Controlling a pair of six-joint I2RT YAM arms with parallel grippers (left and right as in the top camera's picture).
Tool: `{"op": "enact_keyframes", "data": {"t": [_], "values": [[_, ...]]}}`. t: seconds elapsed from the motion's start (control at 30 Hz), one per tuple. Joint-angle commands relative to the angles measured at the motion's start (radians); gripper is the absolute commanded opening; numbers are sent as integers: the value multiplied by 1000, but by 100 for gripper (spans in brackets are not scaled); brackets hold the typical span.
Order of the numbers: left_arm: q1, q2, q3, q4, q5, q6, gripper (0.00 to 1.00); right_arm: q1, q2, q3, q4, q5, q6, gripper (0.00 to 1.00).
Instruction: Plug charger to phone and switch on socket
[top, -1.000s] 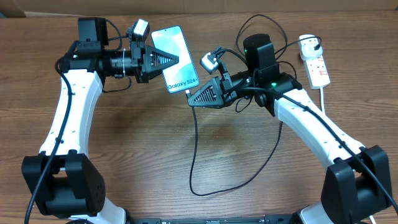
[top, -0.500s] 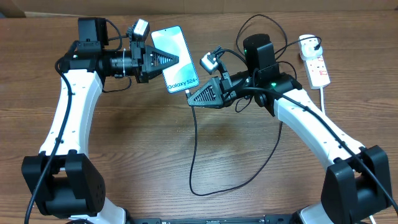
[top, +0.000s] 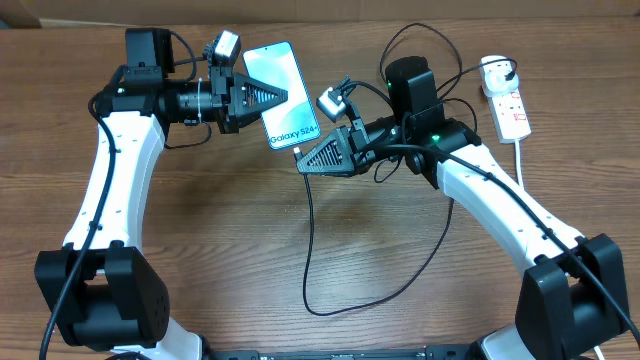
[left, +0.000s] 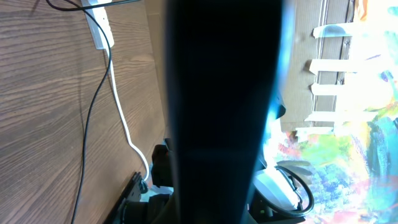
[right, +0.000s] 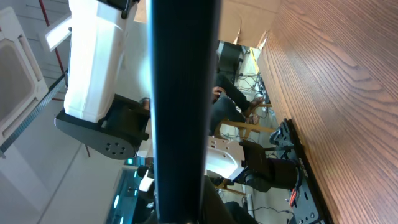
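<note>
The phone (top: 275, 70), its cyan screen up and the "Galaxy S24" text at its near end, is held above the table with my left gripper (top: 280, 97) shut on its left edge. My right gripper (top: 303, 160) is shut on the connector end of the charger, right at the phone's near end; whether the tip is in the port is hidden. The black charger cable (top: 308, 240) hangs down, loops across the table and runs up to its plug (top: 497, 68) in the white socket (top: 512, 112) at the far right. The phone (left: 217, 112) fills the left wrist view as a dark band, and the phone (right: 183, 93) likewise crosses the right wrist view.
The socket's thick white cord (top: 520, 160) runs toward the table's front right, and the socket (left: 98, 28) with that cord (left: 121, 118) also shows in the left wrist view. Bare wooden table (top: 220, 250) lies below both arms.
My right gripper has shifted slightly left and toward the front with the connector, a little farther from the phone's near end. The left gripper and phone have not moved.
</note>
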Motion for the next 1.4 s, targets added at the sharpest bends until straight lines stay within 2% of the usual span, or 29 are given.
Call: {"op": "enact_keyframes", "data": {"t": [0.0, 0.23, 1.37], "values": [[-1, -11, 2, 3, 24, 0, 5, 3, -8, 16, 8, -6, 6, 4], [-1, -11, 2, 3, 24, 0, 4, 3, -8, 16, 81, -32, 54, 4], [-1, -11, 2, 3, 51, -26, 4, -5, -6, 16, 77, -20, 53, 4]]}}
